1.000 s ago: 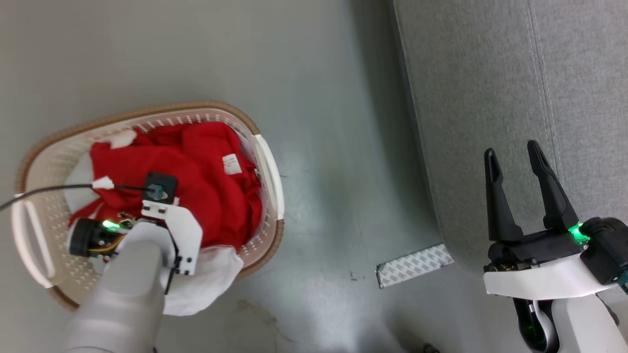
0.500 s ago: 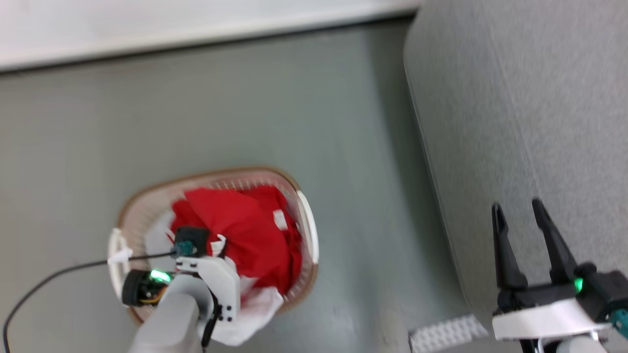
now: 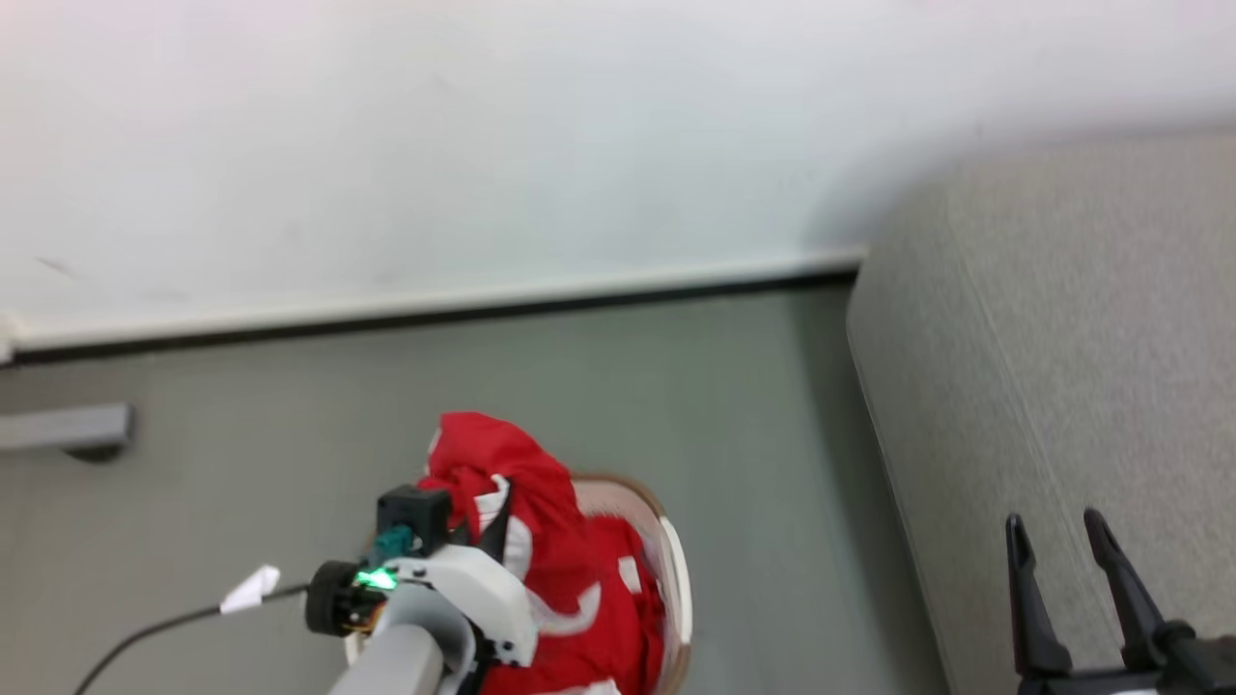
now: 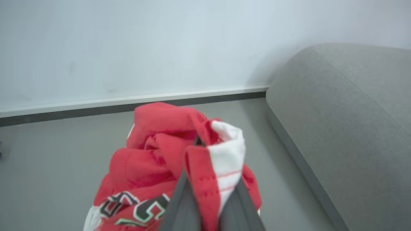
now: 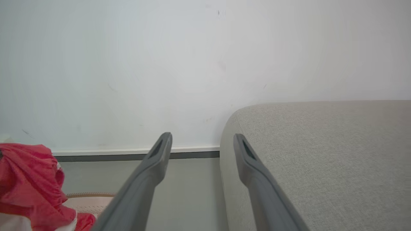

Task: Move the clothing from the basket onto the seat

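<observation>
Some clothing [image 4: 154, 150] hangs clamped in left gripper [image 4: 210, 186] above basket [image 3: 673, 569]; right gripper [image 5: 202, 139] gapes empty by sofa [image 5: 321, 154]; grey floor [image 3: 734, 434] between.

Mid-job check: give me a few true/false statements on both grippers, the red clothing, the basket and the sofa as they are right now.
1. The left gripper is shut on the red clothing. True.
2. The right gripper grips a garment. False: its fingers are spread apart with nothing between them.
3. The clothing lies on the sofa. False: it is bunched in the left gripper, raised over the basket and apart from the sofa.
4. In the head view the sofa is to the right of the basket, with bare floor between them. True.
</observation>
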